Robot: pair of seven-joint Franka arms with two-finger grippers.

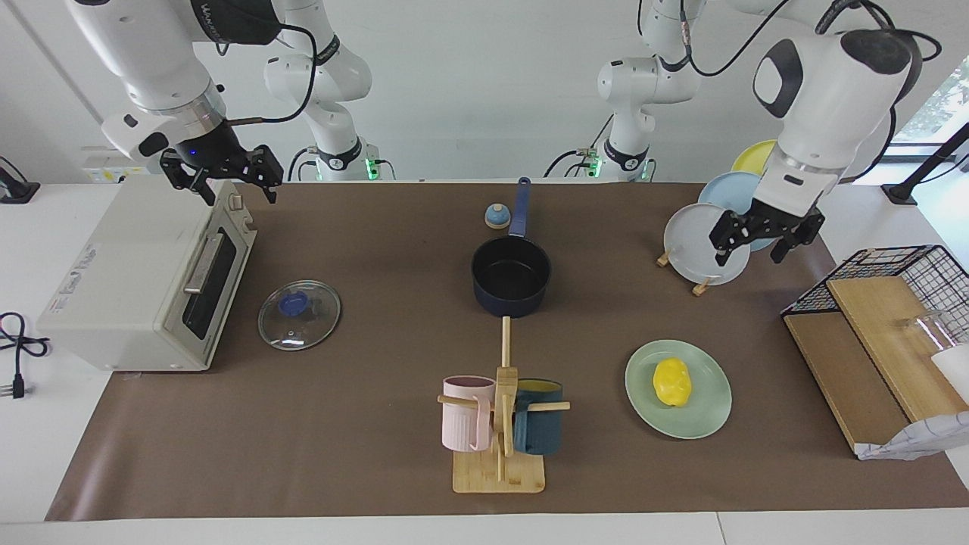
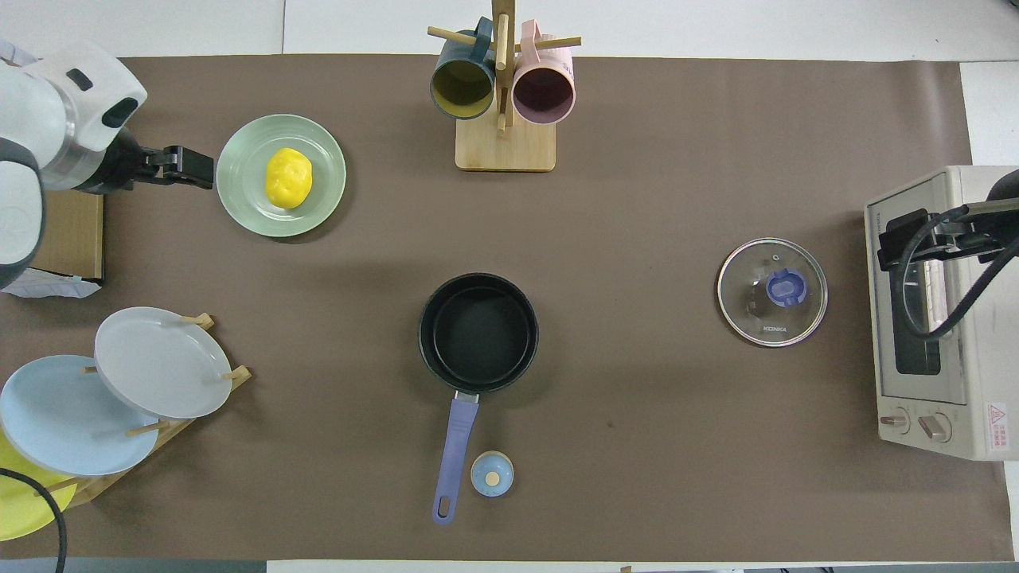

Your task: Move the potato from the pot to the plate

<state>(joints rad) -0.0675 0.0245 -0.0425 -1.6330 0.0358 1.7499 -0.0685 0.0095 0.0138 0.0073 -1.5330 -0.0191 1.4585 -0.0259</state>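
Your glossy yellow potato (image 1: 671, 382) rests on the mint-green round plate (image 1: 708, 420), the navy saucepan (image 1: 512, 281) is empty, and both the left gripper (image 1: 763, 242) and right gripper (image 1: 221, 182) hang with fingers spread, holding nothing: transfer judged complete.

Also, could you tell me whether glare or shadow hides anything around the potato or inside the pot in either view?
Facing view: the potato on the plate reads plainly; bright window light stays at the frame's edge. Overhead view: the pot has a dark but readable, empty inside, and it casts only a soft shadow on the brown mat.
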